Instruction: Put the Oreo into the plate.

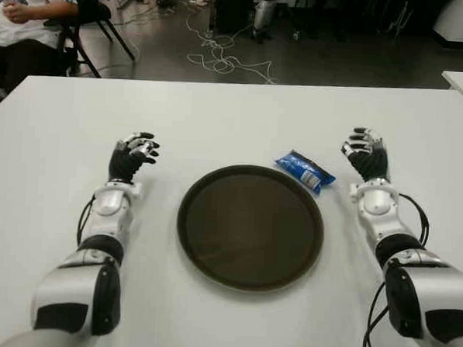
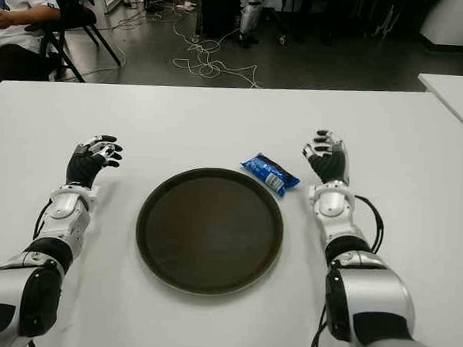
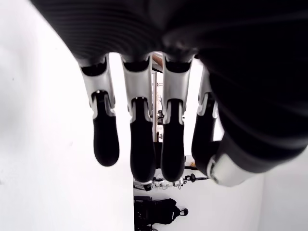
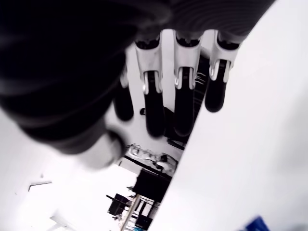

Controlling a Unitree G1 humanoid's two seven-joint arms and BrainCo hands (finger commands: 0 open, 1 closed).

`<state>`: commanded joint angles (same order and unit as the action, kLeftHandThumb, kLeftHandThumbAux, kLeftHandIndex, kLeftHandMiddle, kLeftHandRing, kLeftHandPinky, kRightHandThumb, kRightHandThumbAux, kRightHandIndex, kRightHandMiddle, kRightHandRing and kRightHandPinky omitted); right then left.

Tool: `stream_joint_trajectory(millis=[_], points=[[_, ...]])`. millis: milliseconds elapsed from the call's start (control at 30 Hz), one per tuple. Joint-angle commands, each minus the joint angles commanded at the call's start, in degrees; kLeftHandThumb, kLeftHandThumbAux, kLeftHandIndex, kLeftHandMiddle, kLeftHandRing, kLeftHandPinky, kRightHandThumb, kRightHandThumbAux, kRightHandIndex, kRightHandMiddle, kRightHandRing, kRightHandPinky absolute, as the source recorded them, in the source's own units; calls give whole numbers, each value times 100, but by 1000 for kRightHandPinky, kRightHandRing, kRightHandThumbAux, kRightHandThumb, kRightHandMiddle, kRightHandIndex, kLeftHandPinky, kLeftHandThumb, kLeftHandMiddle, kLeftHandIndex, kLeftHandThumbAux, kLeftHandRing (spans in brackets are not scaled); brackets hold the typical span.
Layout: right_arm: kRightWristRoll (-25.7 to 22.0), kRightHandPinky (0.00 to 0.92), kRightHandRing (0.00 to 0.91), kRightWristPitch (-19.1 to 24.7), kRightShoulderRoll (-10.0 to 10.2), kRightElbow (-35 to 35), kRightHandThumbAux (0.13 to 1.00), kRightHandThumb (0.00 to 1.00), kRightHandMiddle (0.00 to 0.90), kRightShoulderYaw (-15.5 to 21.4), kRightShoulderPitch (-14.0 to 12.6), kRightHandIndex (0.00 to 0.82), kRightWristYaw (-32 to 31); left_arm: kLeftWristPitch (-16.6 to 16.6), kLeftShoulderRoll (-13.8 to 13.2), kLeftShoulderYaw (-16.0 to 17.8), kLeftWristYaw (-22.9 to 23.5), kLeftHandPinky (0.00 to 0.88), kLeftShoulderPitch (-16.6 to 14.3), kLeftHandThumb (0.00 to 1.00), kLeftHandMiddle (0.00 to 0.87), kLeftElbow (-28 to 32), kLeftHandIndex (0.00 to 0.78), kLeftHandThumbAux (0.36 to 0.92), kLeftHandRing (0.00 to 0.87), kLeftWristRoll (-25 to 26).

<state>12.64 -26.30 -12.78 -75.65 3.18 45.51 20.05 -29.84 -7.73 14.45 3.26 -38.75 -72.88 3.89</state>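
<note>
Diagonally laid Oreo packet [image 1: 305, 170] beside plate [image 1: 212, 250] rim, right robot hand [image 1: 364, 153] and left robot hand [image 1: 131, 156] relaxed, empty

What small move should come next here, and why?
Probably the right hand should shift toward its own left and reach for the Oreo packet. The packet lies on the table just outside the plate rim, much nearer that hand; both hands are open and empty, the left hand across the plate.
</note>
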Motion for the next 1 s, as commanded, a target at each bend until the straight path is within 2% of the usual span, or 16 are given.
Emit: stream_joint_trajectory(millis=[167,300,433,533,633,700,800,1000], points=[[77,299,308,102,-96,5,735,124,300,-74,266,252,-24,4,-8,2,31,484,4,831,498,-3,397,675,505,9],[152,305,317,155,-128,-2,728,125,304,-153,367,254,-2,7,-18,2,41,487,4,831,499,-10,398,674,507,8],[347,274,308,240,-188,-16,721,107,297,-344,447,257,21,17,-41,-2,45,489,9,830,502,-32,395,675,509,-5],[626,259,309,402,-242,-23,722,84,291,-622,570,269,8,14,-45,-12,56,493,13,830,503,-32,394,675,511,-15],[1053,155,217,716,-327,-18,693,27,208,-1055,677,212,-40,13,-53,-31,51,499,17,830,501,-24,397,674,515,-36],[1184,64,119,854,-351,-12,635,11,117,-1194,695,130,-40,15,-57,-34,46,497,18,830,501,-23,398,674,518,-41],[1470,21,43,1261,-368,-9,583,3,45,-1491,762,57,-61,13,-62,-36,39,496,23,830,503,-25,395,675,519,-49],[1784,2,5,1862,-329,25,531,0,5,-1868,897,7,-266,25,-51,1,68,497,22,829,509,-28,391,675,519,-13]])
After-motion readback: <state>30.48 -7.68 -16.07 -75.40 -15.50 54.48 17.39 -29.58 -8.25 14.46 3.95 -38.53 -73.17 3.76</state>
